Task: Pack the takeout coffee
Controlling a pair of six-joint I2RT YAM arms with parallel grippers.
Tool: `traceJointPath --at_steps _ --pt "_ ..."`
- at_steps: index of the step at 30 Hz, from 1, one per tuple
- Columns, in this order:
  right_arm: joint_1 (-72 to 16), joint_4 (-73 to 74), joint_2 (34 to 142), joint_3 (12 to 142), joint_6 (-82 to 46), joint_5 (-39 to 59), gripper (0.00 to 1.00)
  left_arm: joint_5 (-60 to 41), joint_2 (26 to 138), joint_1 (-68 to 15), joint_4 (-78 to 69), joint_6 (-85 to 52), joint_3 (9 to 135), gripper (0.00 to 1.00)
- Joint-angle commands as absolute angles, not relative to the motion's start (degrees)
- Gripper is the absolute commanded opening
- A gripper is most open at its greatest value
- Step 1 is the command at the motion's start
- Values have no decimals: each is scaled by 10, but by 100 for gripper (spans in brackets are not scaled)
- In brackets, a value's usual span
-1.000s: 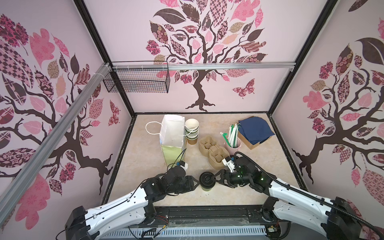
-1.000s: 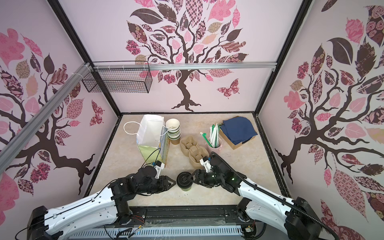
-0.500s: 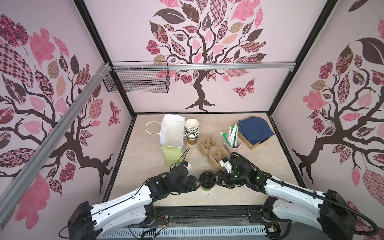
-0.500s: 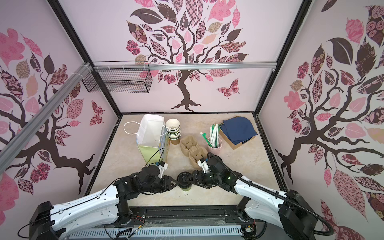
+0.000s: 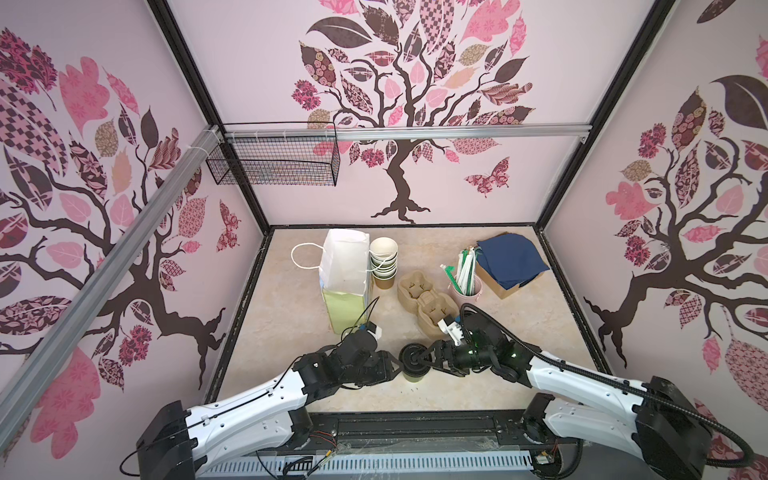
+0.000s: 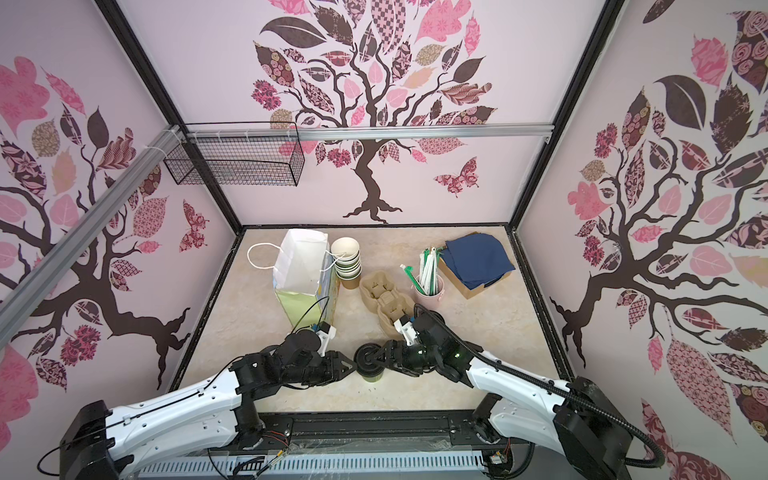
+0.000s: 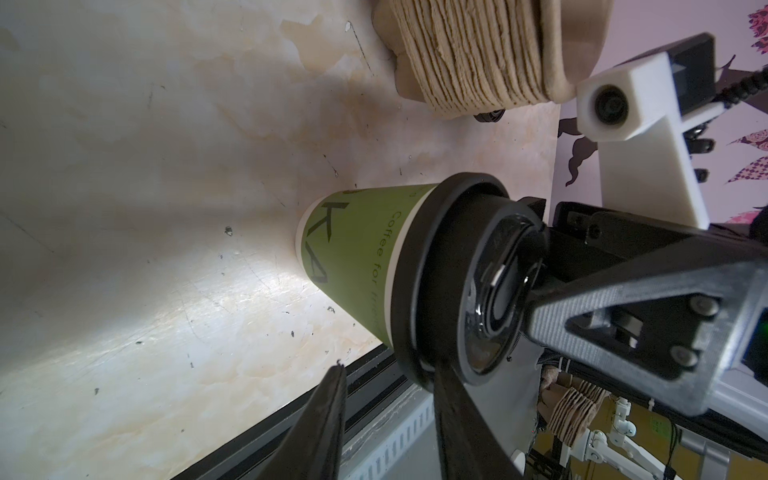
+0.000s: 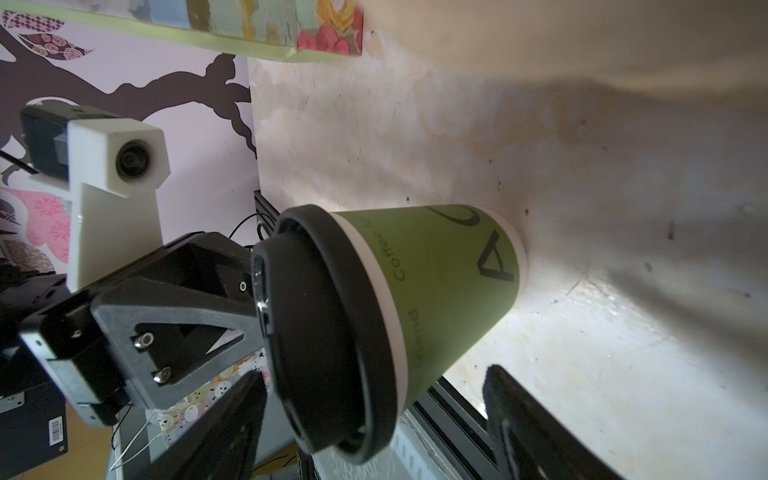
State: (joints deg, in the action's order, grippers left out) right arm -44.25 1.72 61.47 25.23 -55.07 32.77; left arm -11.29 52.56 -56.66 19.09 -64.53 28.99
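Found takeout coffee [image 5: 413, 365] upright on tabletop [image 5: 291, 332] near front edge, centre: long axis vertical, black lid up. Noted left gripper [image 5: 393, 366] level at lid's left rim, jaws one above the other, part-open, lower finger [image 7: 326, 415] clear of green wall, clamping nothing. Noted right gripper [image 5: 427, 361] opposite, jaws spread wide, upper finger [image 7: 552, 299] touching lid top, holding nothing. Could not make out sip-hole direction; cup wall mostly hidden in both top views.

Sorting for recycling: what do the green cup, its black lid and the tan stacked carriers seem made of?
Green-sided cup: probably paper, matte printed wall. Round black sip lid: likely plastic, smooth, glossy glints. Tan stacked cup carriers: seemingly moulded pulp, rough fibrous layered edges.
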Motion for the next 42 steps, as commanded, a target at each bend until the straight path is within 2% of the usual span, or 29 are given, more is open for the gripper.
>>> traceJointPath --at_steps 1,31,42 --pt "-446 18 624 279 -548 325 84 -118 529 -563 175 -641 273 38" --pt "-446 -20 614 262 -558 282 81 -115 594 -562 231 -606 265 34" --pt "-446 -14 577 265 -571 289 79 -103 606 -562 285 -537 328 36"
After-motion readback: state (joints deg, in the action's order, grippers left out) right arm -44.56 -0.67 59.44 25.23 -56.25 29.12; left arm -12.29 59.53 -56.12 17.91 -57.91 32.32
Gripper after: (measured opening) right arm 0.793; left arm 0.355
